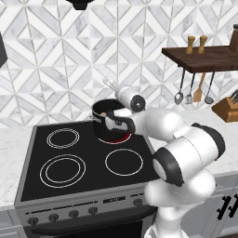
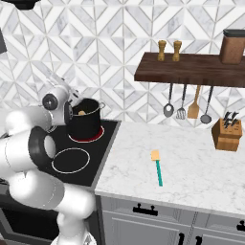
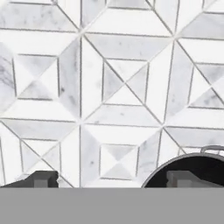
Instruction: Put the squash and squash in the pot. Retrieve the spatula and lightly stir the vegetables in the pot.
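Gripper spread wide beside the pot, spatula out on the counter

Pot, black and straight-sided, stands on the back right burner of the stove, whose ring glows red beneath it. In the right base view a tan-yellow squash peeks over the rim inside the pot; whether a second one lies with it cannot be told. The gripper points at the tiled wall, its two finger tips set far apart with nothing between them, and the pot's rim curves under the right-hand tip in the hand view. In the left base view the wrist hangs close against the pot's near side. The spatula, teal handle and pale blade, lies flat on the marble counter well apart from the pot, to its right. Ladles and an orange-brown wooden spatula hang under the wall shelf, with a knife block beneath its far end
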Robot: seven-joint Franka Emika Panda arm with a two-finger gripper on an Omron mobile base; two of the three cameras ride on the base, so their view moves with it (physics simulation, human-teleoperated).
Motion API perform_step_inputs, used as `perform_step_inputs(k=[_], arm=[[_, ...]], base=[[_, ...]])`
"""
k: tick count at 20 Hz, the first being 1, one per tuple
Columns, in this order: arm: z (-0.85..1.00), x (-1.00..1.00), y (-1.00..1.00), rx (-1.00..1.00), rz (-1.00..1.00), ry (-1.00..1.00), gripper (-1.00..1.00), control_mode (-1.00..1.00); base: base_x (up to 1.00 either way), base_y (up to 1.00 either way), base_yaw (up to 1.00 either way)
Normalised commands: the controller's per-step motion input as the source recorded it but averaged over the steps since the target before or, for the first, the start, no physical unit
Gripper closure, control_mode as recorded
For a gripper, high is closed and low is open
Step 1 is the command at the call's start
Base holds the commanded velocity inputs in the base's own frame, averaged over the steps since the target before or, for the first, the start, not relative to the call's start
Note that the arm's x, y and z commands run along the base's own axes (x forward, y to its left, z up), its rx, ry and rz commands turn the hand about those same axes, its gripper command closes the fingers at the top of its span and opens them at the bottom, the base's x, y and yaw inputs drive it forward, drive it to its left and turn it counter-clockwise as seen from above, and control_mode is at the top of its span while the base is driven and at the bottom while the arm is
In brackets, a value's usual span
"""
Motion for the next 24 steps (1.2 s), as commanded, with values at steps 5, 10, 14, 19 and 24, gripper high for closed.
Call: perform_step_inputs(k=[5, 10, 14, 19, 24], arm=[[1.0, -0.22, -0.31, 0.26, -0.07, 0.14, -1.0, -1.0], [0.99, -0.73, -0.49, 0.19, -0.17, 0.39, -1.0, -1.0], [0.73, -0.95, -0.54, 0.41, -0.27, 0.47, -1.0, -1.0], [-0.09, -0.98, -0.46, 0.47, -0.32, 0.3, -1.0, -1.0], [-0.76, -0.95, -0.71, 0.54, -0.25, 0.02, -1.0, -1.0]], base=[[0.0, 0.0, 0.0], [0.0, 0.0, 0.0], [0.0, 0.0, 0.0], [0.0, 0.0, 0.0], [0.0, 0.0, 0.0]])
